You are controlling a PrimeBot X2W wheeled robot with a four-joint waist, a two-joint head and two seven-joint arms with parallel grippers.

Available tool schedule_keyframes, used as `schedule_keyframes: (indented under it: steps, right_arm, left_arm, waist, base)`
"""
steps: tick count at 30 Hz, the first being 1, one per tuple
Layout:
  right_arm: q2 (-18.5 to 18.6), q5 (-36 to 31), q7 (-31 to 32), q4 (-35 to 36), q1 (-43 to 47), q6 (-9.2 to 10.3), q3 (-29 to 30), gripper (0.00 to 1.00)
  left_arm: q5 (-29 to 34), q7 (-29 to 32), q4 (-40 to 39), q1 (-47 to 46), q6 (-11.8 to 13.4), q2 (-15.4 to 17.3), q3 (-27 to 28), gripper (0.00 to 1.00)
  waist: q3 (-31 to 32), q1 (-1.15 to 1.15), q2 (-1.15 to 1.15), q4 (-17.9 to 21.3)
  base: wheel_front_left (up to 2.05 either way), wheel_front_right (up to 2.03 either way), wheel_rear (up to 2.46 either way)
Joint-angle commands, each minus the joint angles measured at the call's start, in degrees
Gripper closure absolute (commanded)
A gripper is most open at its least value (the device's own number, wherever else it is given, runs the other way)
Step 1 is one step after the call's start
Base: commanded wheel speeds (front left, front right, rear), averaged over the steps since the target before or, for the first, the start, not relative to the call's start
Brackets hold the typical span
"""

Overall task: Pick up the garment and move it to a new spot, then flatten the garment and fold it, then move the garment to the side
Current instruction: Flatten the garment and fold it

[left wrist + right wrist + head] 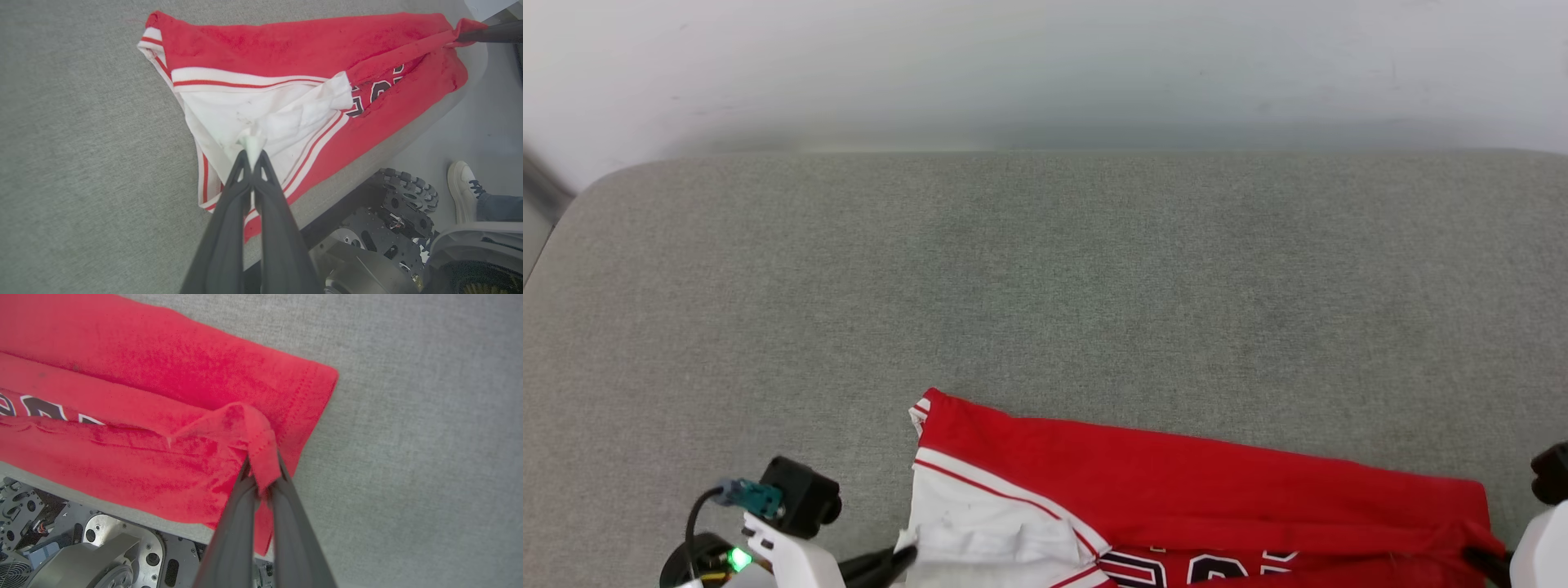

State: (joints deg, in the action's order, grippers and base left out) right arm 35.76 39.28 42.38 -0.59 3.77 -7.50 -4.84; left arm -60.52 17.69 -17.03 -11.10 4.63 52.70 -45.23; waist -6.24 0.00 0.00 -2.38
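Note:
The garment (1176, 482) is a red jersey with a white sleeve and striped trim, lying along the near edge of the grey surface. My left gripper (900, 559) is shut on a pinch of the white sleeve; in the left wrist view the gripper (252, 155) holds a small peak of the white cloth of the garment (286, 53). My right gripper (1482, 559) is shut on the red hem at the garment's right end; in the right wrist view the gripper (262, 477) pinches a fold of the hem of the garment (163, 375).
The grey fabric surface (1045, 286) stretches wide behind the garment, with a pale wall beyond. Below the front edge the robot's wheeled base (392, 220) shows. A person's white shoe (461, 188) stands on the floor at the right of the left wrist view.

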Motion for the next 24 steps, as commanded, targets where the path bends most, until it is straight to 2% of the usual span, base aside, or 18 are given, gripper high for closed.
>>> schedule_keyframes:
  steps: [1, 11, 14, 15, 16, 17, 24]
  right_arm:
    - [0.7, -0.4, 0.1, 0.0, 1.3, 0.02, -0.5, 1.00]
    - [2.1, -0.8, -2.7, -2.1, 2.5, 0.02, -4.2, 1.00]
    - [2.0, -0.1, -3.2, -2.8, 1.9, 0.02, -5.4, 1.00]
    - [1.7, 0.5, -3.2, -3.2, 1.7, 0.02, -5.5, 1.00]
    - [1.3, 1.0, -3.2, -3.5, 1.6, 0.02, -5.6, 0.45]
    - [0.9, 1.7, -3.0, -3.5, 1.7, 0.02, -5.7, 0.00]
    - [1.5, 3.1, -4.2, -1.6, 1.7, 0.02, -5.2, 0.00]
  left_arm:
    - [-0.2, -0.1, 0.4, 1.2, 0.1, -0.1, -0.5, 1.00]
    - [1.9, 0.4, 5.9, 2.2, -1.8, -3.4, -4.8, 1.00]
    - [2.8, 0.2, 7.6, 2.2, -1.7, -4.8, -5.8, 1.00]
    - [2.8, 0.1, 8.2, 2.3, -1.5, -5.4, -5.9, 0.94]
    - [3.0, -0.3, 8.7, 2.4, -1.4, -5.9, -6.1, 0.47]
    - [3.3, -0.5, 9.1, 2.4, -1.3, -6.2, -6.2, 0.00]
    - [4.3, -4.8, 10.1, 3.2, -1.1, -7.2, -5.0, 0.00]
  waist:
    - [0.1, 0.00, 0.00, -0.1]
    - [-0.2, 0.00, 0.00, -0.4]
    - [-0.3, 0.00, 0.00, -0.2]
    - [-0.3, 0.00, 0.00, -0.1]
    - [-0.2, 0.00, 0.00, -0.1]
    - [-0.1, 0.00, 0.00, -0.1]
    - [2.2, 0.00, 0.00, 0.2]
  base:
    - [0.00, 0.00, 0.00]
    - [0.00, 0.00, 0.00]
    - [0.00, 0.00, 0.00]
    - [0.00, 0.00, 0.00]
    - [0.00, 0.00, 0.00]
    - [0.00, 0.00, 0.00]
    - [0.00, 0.00, 0.00]
